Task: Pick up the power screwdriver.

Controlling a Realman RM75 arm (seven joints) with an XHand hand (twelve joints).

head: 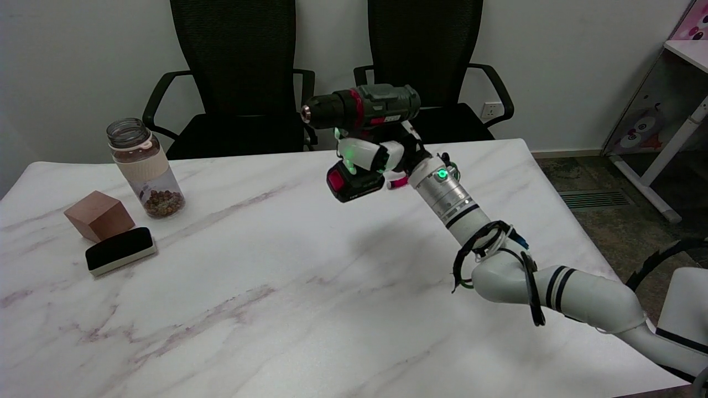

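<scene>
The power screwdriver (362,109) is dark green and black with a red ring behind its chuck and a black-and-red battery pack at the foot of its handle. It hangs in the air above the far middle of the marble table (276,287), chuck pointing left. My right hand (376,153) grips its handle, fingers wrapped around it between the body and the battery. The white arm reaches in from the lower right. A soft shadow lies on the table below the tool.
At the table's left stand a clear bottle (145,168) with brown bits at its bottom, a wooden cube (99,214) and a black-and-white eraser block (120,250). Two black office chairs (238,77) stand behind the table. A desk leg (672,149) is at the right.
</scene>
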